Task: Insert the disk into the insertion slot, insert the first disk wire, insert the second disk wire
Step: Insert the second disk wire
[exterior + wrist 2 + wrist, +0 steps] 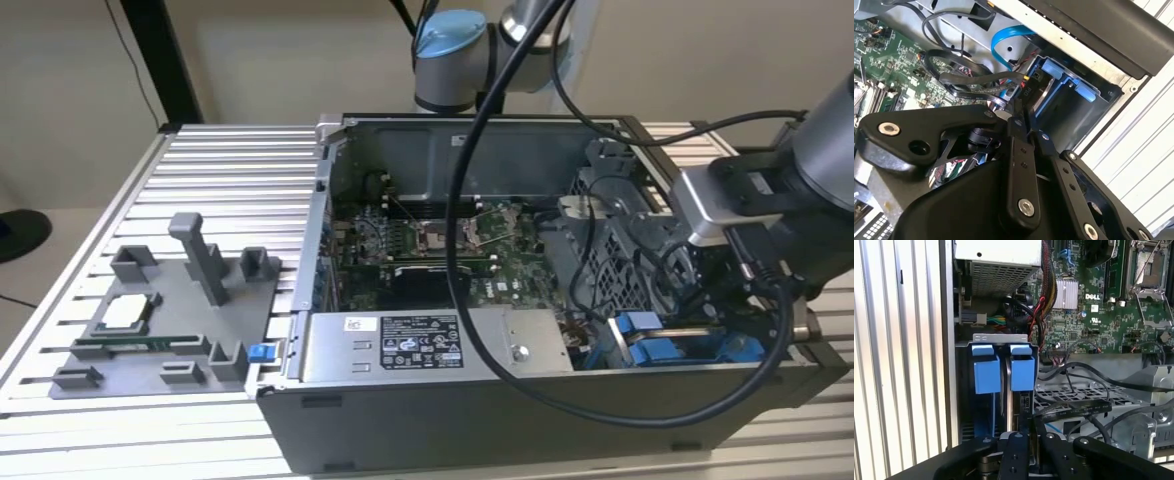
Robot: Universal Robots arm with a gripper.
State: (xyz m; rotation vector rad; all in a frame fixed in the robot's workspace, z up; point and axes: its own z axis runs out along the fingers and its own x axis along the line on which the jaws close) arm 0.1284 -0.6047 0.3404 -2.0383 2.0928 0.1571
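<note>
The flat silver-grey disk in its bright blue plastic carrier (1015,390) sat edge-on in the grey metal drive-bay slot (999,338); black jaws (1023,440) looked clenched on a black wire at its connector, best pushed squarely home

the surface (200,160) is a ribbed silver metal top, and directly on it stand the open grey computer case (534,420), toward the exterior view's right, and a grey plastic fixture tray (167,345) with upright posts, toward the exterior view's left, just beside the case.
</note>
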